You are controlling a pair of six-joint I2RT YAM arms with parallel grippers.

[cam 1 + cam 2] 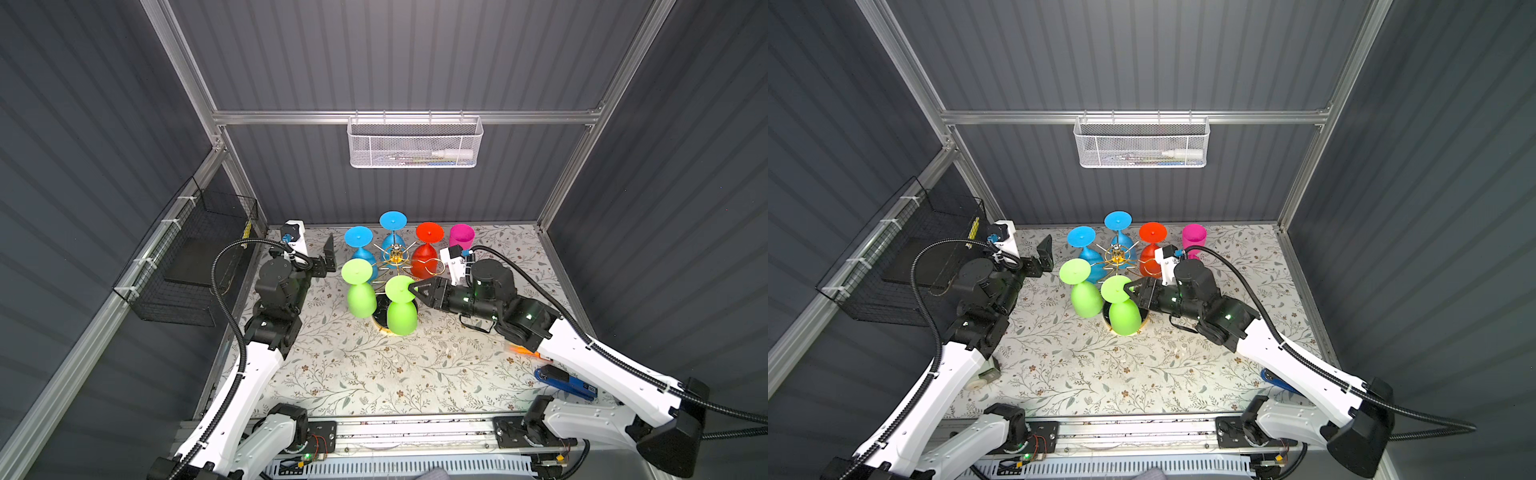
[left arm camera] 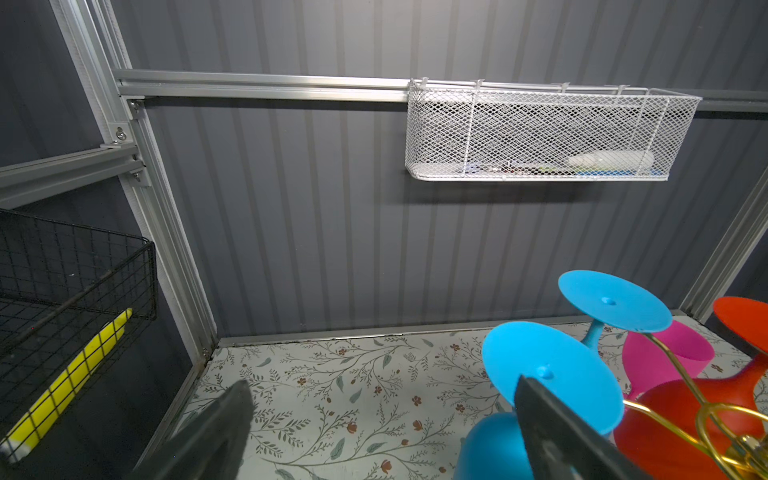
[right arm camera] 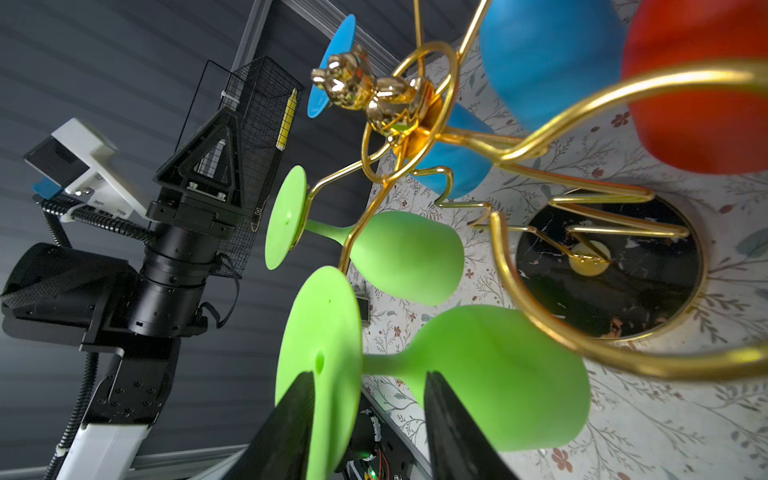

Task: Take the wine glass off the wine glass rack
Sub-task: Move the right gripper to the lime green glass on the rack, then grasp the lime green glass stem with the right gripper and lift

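The lime-green plastic wine glass (image 1: 400,309) hangs upside down at the lower edge of the gold wire wine glass rack (image 1: 395,255) in a top view. Grasping is in hand: the right tool (image 3: 369,376) straddles its foot, jaws partly apart, unclamped; next it must pinch and slide the stem off its loop. The left tool (image 2: 382,386) gapes, empty.
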